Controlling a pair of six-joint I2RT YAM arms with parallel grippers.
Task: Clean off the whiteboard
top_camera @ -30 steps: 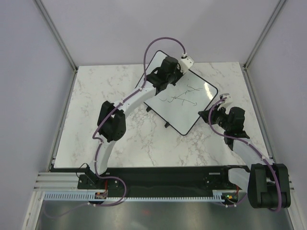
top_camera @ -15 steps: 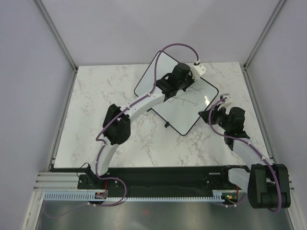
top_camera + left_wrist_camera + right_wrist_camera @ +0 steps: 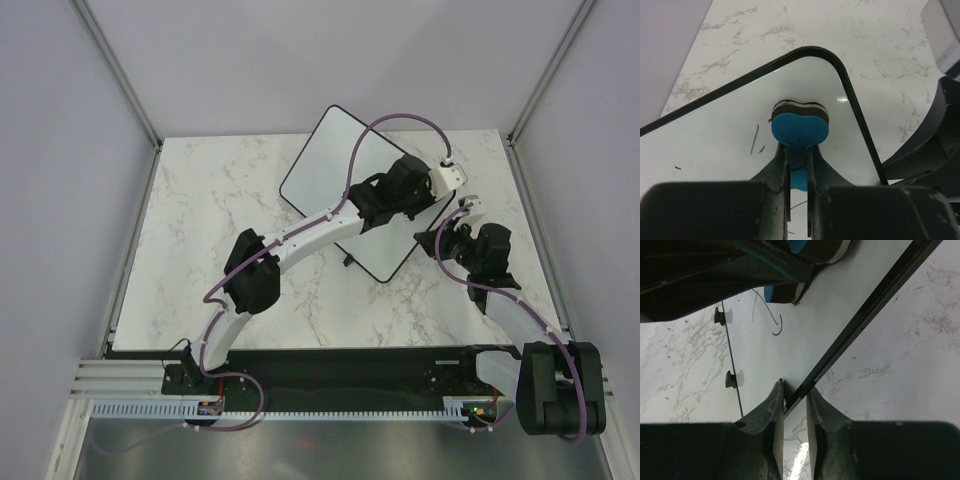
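The marble table [image 3: 200, 230] fills the floor of the top view. The whiteboard [image 3: 320, 165] is held tilted over its far right part, turned so that it looks like a diamond. Its long axis runs from far left to near right, and one rounded corner points away from the arms, reaching past the table's far edge in that view.

The left arm [image 3: 300, 235] stretches diagonally across the board toward its right corner. The right arm [image 3: 510, 310] comes up along the right side and meets the board's near right edge.

The left gripper [image 3: 796, 150] is closed narrowly on the waist of a blue eraser [image 3: 800, 127]. The eraser's dark felt side is pressed onto the white surface just inside a rounded corner of the black frame [image 3: 850, 95].

The right gripper [image 3: 794, 390] has its two fingers drawn close together on either side of the board's thin black rim, pinching it. The rim runs up and away from between the fingertips.

Two small black feet [image 3: 730, 379] stick out from one long edge.

A few thin dark marker strokes [image 3: 755, 139] sit left of the eraser. The right wrist view shows another curled line [image 3: 775, 325] near the left arm's tool.
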